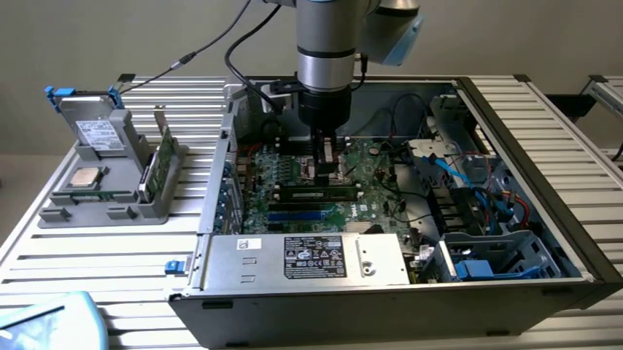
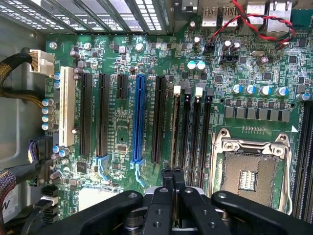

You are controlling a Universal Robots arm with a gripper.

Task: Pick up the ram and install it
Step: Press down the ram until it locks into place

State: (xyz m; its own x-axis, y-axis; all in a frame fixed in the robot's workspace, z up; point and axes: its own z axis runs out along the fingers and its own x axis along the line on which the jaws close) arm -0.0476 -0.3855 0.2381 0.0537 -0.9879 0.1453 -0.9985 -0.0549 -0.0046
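Closed hand [image 2: 172, 178] hovers just above the ram [image 1: 314, 194], which lies seated in its slot on the motherboard [image 2: 117, 127]. Pressing off-centre could, I judge, leave one end unlatched or strain the slot.

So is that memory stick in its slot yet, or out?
In: the ram stands on edge in a motherboard slot, under the shut tool.

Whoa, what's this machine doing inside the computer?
A robot arm is reaching down into an open computer case. Its gripper, fingers shut, is over the memory slots on the motherboard. The ram, a thin dark-green stick, already stands in one slot, right by the fingertips, and nothing shows between them.
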